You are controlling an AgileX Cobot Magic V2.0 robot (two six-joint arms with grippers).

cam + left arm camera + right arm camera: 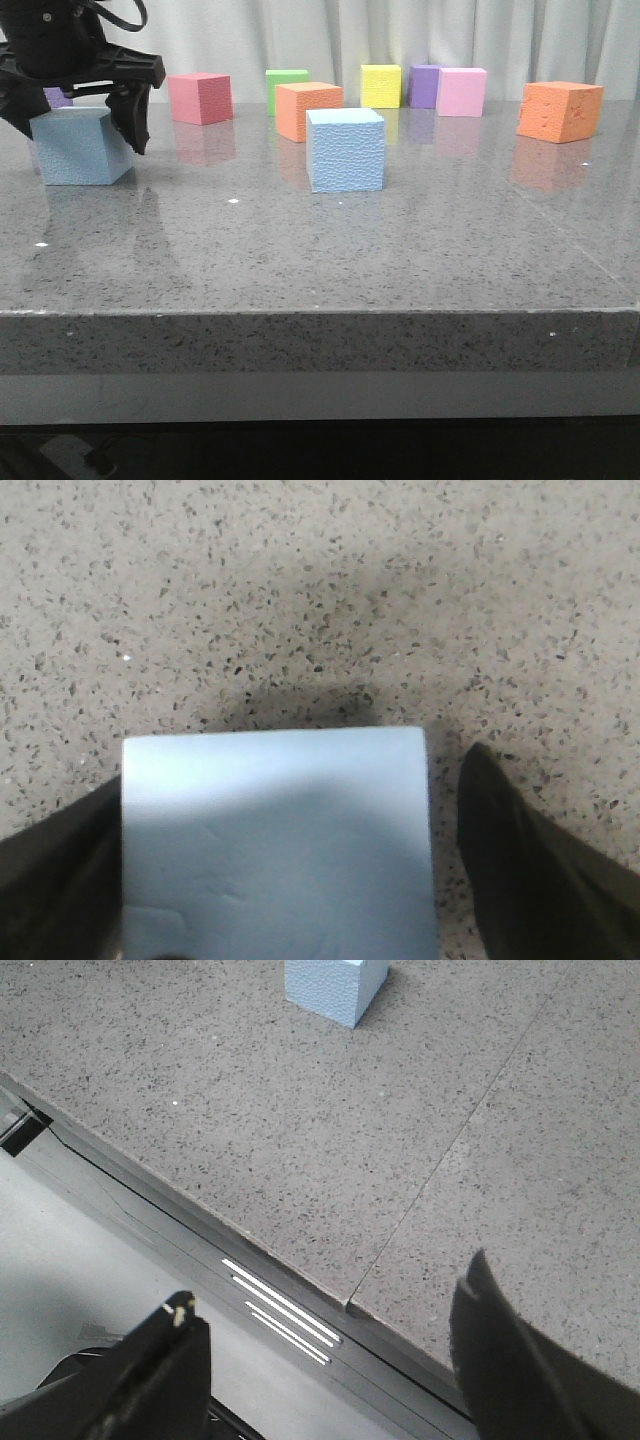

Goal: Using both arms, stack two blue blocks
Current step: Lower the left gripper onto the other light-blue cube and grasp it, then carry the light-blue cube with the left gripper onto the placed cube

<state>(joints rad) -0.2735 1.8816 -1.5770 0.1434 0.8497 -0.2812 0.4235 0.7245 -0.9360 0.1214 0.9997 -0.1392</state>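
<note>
One pale blue block [75,150] sits on the grey table at the far left. My left gripper [80,140] is lowered around it, one finger on each side. In the left wrist view the block [275,850] fills the space between the fingers; one finger [60,880] is against it and the other [520,870] stands a small gap away, so the gripper is open. The second blue block [346,150] stands alone at mid-table and also shows in the right wrist view [335,985]. My right gripper [328,1285] is open and empty over the table's front edge, out of the front view.
Along the back stand a pink cube [201,98], green cube [287,85], orange cube [308,110], yellow cube [381,86], purple cube [424,86], another pink cube [461,92] and an orange cube [560,110]. A purple cube [58,97] sits behind the left gripper.
</note>
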